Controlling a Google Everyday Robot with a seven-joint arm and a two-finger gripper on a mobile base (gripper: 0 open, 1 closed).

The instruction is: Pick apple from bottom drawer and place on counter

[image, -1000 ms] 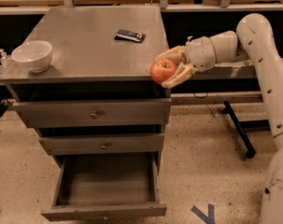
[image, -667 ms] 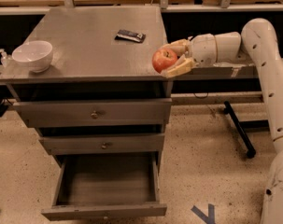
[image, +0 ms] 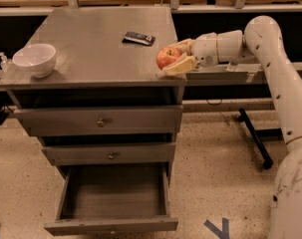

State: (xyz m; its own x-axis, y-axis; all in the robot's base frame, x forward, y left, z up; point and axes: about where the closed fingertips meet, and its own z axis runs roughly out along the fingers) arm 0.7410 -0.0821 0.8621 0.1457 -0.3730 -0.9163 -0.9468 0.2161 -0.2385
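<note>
The red apple point(image: 166, 58) with yellow patches is held between the fingers of my gripper point(image: 176, 57), which is shut on it. It hangs just above the right part of the grey counter point(image: 90, 44), near its right edge. My white arm reaches in from the right. The bottom drawer point(image: 113, 199) stands pulled open at the foot of the cabinet, and its inside is bare.
A white bowl point(image: 35, 59) sits at the counter's front left corner. A small dark flat packet point(image: 139, 38) lies on the counter behind the apple. Two shallower drawers point(image: 98, 121) above are shut. A wooden bench runs along the back; a black stand leg point(image: 254, 138) lies on the floor at right.
My gripper has carried the apple left, from beside the counter's right edge to over the counter top.
</note>
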